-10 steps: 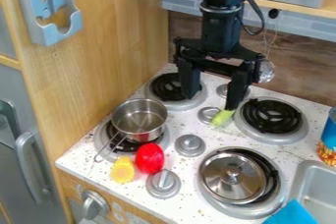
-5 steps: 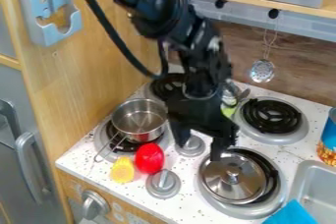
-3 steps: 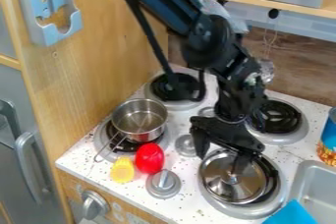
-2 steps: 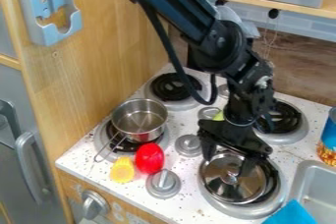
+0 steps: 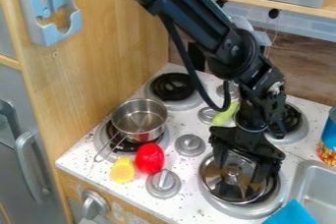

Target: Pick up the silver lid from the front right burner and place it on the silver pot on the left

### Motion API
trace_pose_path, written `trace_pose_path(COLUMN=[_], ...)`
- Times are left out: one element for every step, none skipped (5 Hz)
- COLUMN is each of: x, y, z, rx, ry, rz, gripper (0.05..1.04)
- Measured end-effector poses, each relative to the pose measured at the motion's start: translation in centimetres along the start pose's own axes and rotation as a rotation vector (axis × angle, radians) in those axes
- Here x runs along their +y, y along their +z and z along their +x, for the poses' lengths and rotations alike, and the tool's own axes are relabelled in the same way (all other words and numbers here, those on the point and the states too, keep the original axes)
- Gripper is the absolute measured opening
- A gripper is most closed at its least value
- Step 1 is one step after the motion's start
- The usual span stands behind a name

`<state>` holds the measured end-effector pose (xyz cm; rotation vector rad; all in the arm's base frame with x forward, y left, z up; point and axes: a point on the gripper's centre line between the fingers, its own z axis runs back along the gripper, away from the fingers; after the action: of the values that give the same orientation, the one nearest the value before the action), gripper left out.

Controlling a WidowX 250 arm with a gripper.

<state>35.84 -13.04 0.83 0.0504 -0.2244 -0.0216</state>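
The gripper (image 5: 240,171) is spread open, its two fingers reaching down over the metal lid (image 5: 213,183), one on each side of the lid's knob (image 5: 233,170). It is not clamped on anything; whether a finger touches the lid, I cannot tell. The lid lies over the front right burner (image 5: 242,212), with the dark coil showing past its right edge.

The black arm (image 5: 190,16) slants down from the top edge to the lid and blocks part of the back right burner (image 5: 295,120), which is behind and to the right of the lid. A green thing (image 5: 226,113) lies behind the lid, close to the arm's hanging cable. The back left burner (image 5: 172,86) is farther behind and to the left.

Left of the lid and a little back, the small pot (image 5: 139,120) sits on its burner, its wire handle pointing toward the front. Between this pot and the lid is one stove dial (image 5: 189,145); another (image 5: 163,183) is left of the lid, near a red toy (image 5: 150,158) and a yellow toy (image 5: 122,170).

Right of the lid are the sink (image 5: 312,179) and a blue can (image 5: 331,129); a bright blue thing (image 5: 293,214) lies to its front right.
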Motion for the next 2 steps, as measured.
trace_pose_path(x=[0.0, 0.1], y=[-0.4, -1.5], z=[0.0, -0.3], rx=[0.000, 0.016], ry=[0.006, 0.011], rz=[0.006, 0.025], gripper=[1.001, 1.001])
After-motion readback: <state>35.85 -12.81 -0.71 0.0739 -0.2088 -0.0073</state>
